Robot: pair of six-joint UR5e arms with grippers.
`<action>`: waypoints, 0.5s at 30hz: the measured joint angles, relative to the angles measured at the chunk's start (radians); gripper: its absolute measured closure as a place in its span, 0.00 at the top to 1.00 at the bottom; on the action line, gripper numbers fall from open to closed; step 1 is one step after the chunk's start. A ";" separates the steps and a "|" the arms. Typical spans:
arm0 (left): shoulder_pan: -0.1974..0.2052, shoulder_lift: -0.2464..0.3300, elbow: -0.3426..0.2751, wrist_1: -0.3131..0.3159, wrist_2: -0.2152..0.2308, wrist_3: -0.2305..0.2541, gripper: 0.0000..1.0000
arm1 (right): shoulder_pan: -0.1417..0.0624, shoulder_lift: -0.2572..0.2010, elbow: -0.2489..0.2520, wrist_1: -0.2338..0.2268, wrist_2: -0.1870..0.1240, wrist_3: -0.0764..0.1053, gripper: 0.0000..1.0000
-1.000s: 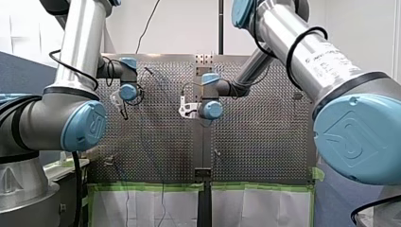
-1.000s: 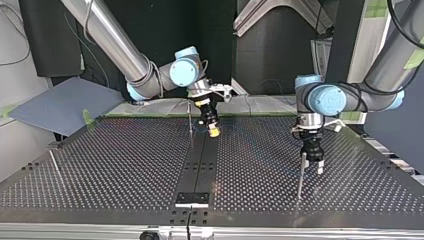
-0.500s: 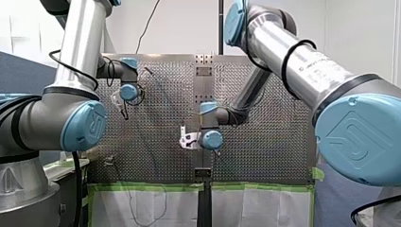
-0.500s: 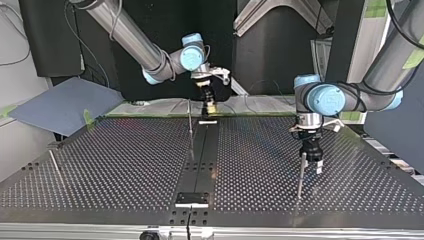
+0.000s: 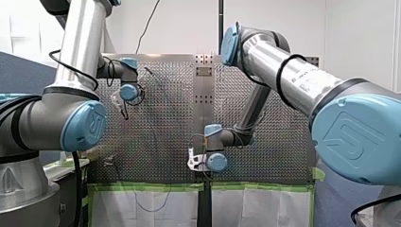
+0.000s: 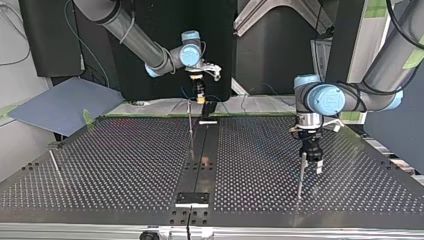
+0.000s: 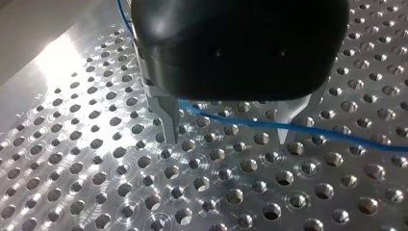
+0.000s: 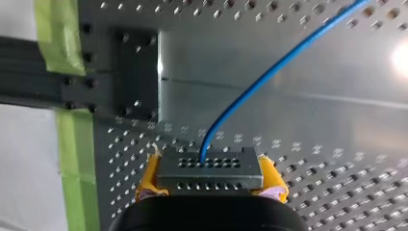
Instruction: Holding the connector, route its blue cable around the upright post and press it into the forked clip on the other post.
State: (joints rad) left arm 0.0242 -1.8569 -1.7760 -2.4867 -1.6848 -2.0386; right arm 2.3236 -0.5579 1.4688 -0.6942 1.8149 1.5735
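Though partly hidden, connector [image 8: 210, 174] pinched by right end effector [image 8: 210, 167]; left end effector [image 7: 228, 137] spread, prob. astride cable [image 7: 269, 125].

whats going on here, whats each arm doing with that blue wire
My right gripper is clamped on the connector near the table's far edge in the top view, and the blue cable trails away from it. My left gripper hovers open just above the perforated table, beside an upright post. The cable runs across between its fingers, ungripped. No view shows it in a clip.
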 joint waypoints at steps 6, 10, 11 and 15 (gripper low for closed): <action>0.000 0.000 0.000 0.000 0.000 0.000 1.00 | -0.013 0.050 0.000 -0.029 0.004 0.005 0.00; 0.000 0.000 0.000 0.000 0.001 0.000 1.00 | -0.032 0.081 0.000 -0.051 0.004 0.005 0.00; 0.000 0.000 0.000 0.000 0.001 0.000 1.00 | -0.038 0.088 0.000 -0.058 0.005 0.005 0.00; -0.001 0.000 0.000 0.000 0.001 0.000 1.00 | -0.059 0.125 0.000 -0.093 0.005 0.005 0.00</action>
State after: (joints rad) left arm 0.0233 -1.8570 -1.7761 -2.4868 -1.6835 -2.0386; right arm 2.2646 -0.4330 1.4689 -0.7873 1.8203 1.5787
